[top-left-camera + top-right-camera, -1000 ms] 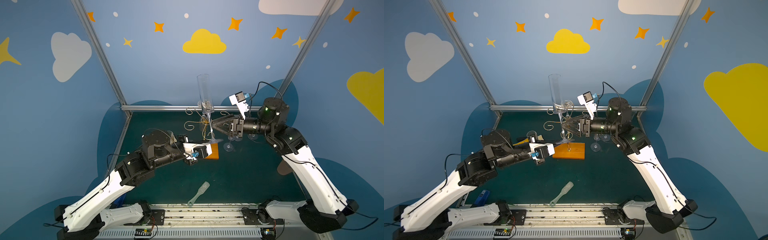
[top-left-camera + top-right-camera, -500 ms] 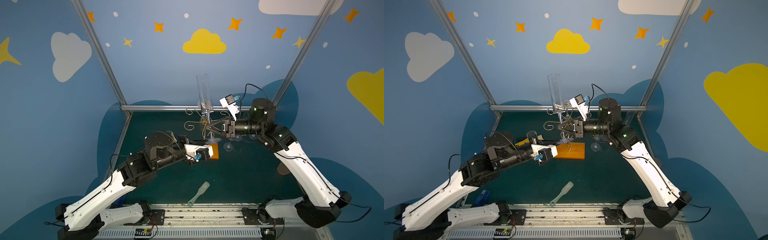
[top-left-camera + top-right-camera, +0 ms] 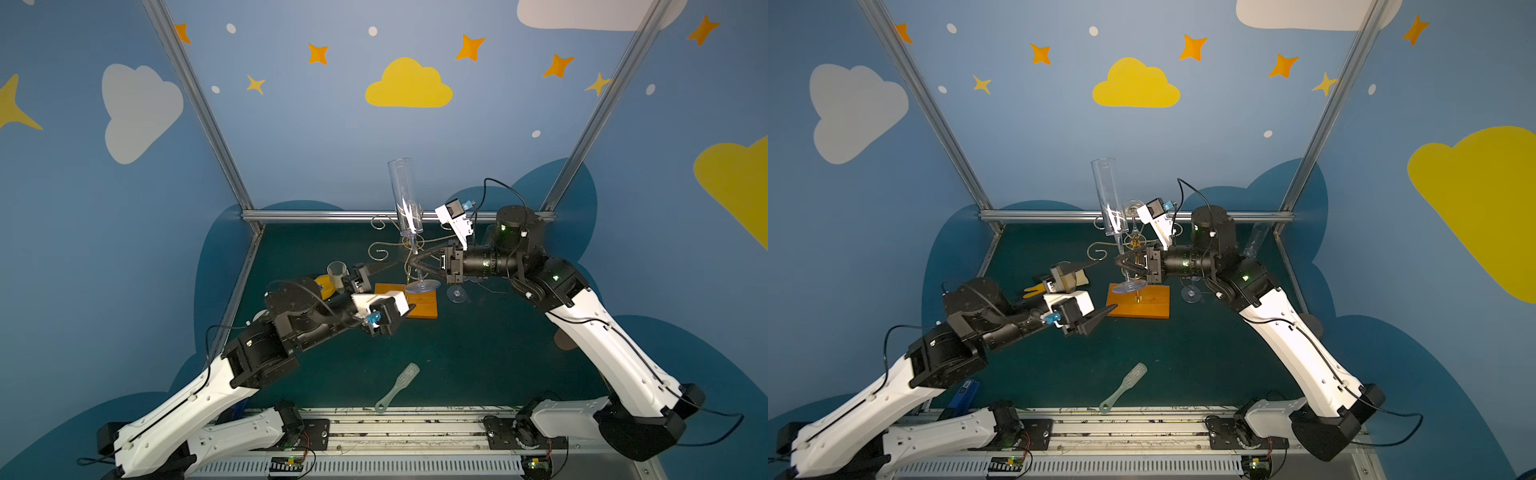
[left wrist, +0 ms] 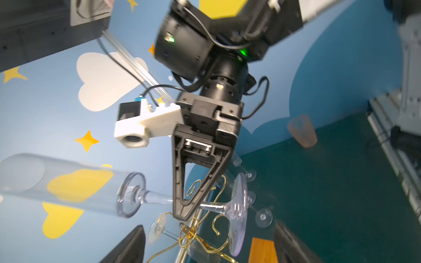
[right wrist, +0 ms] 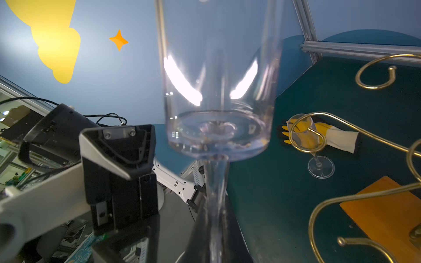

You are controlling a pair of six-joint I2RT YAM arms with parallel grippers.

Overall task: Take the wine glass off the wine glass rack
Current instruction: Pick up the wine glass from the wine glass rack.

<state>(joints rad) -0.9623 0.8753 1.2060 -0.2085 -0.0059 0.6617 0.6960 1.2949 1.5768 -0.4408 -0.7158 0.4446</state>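
Note:
The wine glass (image 3: pixel 405 195) (image 3: pixel 1108 199) is a tall clear flute standing upright. Its stem runs down among the gold curled arms of the wine glass rack (image 3: pixel 378 251) (image 3: pixel 1098 251), and its foot hangs just above the rack's orange base (image 3: pixel 424 305). My right gripper (image 3: pixel 411 264) (image 3: pixel 1121 262) reaches in from the right and is shut on the stem. The right wrist view shows the bowl (image 5: pixel 218 79) just above the jaws (image 5: pixel 213 239). My left gripper (image 3: pixel 401 286) (image 3: pixel 1105 284) (image 4: pixel 208 250) stands open at the base's left edge, holding nothing.
A yellow glove (image 5: pixel 319 136) and a small stemmed glass (image 5: pixel 320 164) lie left of the rack. Another glass (image 3: pixel 1192 293) lies right of the base, and a flute (image 3: pixel 1256 239) leans at the back right. A clear spatula (image 3: pixel 399 386) lies near the front rail.
My right gripper moved left onto the flute's stem and shut on it. My left gripper, shut a moment ago beside the base, has opened.

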